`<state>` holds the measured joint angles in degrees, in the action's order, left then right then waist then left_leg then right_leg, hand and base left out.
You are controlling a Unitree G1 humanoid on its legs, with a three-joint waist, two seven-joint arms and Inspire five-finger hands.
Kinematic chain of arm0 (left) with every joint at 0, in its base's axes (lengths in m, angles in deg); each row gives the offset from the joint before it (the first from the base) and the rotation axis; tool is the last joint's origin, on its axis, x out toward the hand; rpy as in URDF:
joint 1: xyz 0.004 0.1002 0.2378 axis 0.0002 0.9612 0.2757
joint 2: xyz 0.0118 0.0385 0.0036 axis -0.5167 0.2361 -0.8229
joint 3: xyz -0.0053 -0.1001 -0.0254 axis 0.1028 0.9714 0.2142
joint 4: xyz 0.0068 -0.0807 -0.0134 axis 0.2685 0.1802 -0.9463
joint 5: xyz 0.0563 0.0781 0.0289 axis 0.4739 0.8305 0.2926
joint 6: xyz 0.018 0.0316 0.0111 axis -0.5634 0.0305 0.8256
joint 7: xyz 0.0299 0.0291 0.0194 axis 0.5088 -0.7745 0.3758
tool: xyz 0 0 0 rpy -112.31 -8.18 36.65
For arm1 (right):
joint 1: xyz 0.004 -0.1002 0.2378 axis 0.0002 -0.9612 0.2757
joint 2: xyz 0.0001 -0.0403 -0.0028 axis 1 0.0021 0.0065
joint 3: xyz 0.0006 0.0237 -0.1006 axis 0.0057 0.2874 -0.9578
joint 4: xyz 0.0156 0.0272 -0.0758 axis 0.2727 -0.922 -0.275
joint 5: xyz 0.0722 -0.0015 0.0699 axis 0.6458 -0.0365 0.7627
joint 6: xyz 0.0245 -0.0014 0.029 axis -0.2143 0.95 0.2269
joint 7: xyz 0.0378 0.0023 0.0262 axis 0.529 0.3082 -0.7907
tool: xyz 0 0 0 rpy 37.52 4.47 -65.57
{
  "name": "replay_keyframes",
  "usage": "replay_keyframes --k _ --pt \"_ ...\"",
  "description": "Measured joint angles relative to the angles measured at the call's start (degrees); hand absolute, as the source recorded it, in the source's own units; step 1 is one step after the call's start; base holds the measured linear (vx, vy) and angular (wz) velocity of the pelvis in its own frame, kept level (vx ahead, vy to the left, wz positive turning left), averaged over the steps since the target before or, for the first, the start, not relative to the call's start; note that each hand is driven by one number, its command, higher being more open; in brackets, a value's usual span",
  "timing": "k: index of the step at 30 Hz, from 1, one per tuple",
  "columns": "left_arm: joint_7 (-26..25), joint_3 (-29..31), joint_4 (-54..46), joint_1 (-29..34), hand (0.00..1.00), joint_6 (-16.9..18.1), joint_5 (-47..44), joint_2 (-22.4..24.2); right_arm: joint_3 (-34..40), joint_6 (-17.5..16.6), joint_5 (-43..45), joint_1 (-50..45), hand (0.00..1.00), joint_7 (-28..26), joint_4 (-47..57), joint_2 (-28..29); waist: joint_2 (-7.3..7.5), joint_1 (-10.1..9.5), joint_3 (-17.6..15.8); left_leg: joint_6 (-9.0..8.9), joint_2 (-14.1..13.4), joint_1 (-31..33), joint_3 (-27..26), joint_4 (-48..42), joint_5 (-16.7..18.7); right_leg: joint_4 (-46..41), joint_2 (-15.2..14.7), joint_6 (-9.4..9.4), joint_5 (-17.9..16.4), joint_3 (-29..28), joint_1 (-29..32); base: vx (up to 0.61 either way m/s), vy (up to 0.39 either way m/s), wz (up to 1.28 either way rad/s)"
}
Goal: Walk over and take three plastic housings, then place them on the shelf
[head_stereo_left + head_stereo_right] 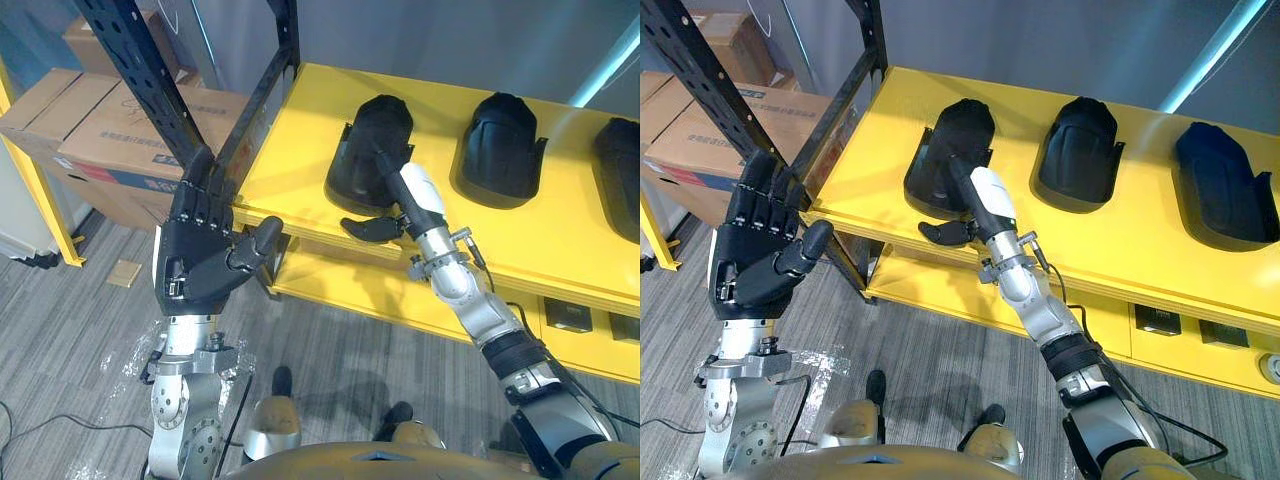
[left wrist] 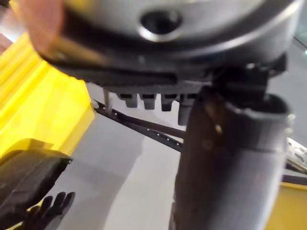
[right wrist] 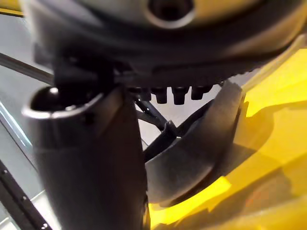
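Right hand (image 1: 392,175) spread, straight fingers resting on the housing (image 1: 385,115) beyond its thumb. Left hand (image 1: 200,245) open, idle. We would lift off straight, without dragging.

Silver-grey arms (image 1: 1040,310) bear a black left hand (image 1: 203,248), white-backed right hand (image 1: 985,205).

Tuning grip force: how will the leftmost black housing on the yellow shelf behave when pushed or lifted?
The leftmost housing looks like a thin hollow shell, so probably stiff and light. Lying flat on the yellow shelf, it should slide, not roll. Its smooth dome may slip under the right hand.
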<state>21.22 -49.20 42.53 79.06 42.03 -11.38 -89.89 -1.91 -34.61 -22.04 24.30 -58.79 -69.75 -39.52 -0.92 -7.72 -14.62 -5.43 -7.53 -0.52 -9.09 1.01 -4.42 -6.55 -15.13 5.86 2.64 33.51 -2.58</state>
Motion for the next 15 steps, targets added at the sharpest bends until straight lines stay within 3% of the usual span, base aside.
replay_keyframes --k 6,15 --pt "0.0 0.0 0.0 0.0 1.0 0.0 -0.2 0.0 0.9 0.5 0.0 3.5 1.0 6.8 -7.2 0.0 -0.35 -0.33 -0.2 0.14 0.2 0.2 0.3 0.1 -0.4 -0.5 -0.3 -0.06 0.0 0.3 0.1 -0.05 -0.015 0.03" --pt "0.0 -1.1 0.0 -0.2 1.0 -0.1 -0.2 0.1 1.7 0.0 0.1 7.9 1.0 8.0 -11.9 -0.1 -1.41 -0.03 -0.9 0.19 0.3 1.1 1.1 0.1 -1.0 -1.1 -0.6 -0.07 -0.1 1.0 0.7 -0.03 -0.015 0.04"
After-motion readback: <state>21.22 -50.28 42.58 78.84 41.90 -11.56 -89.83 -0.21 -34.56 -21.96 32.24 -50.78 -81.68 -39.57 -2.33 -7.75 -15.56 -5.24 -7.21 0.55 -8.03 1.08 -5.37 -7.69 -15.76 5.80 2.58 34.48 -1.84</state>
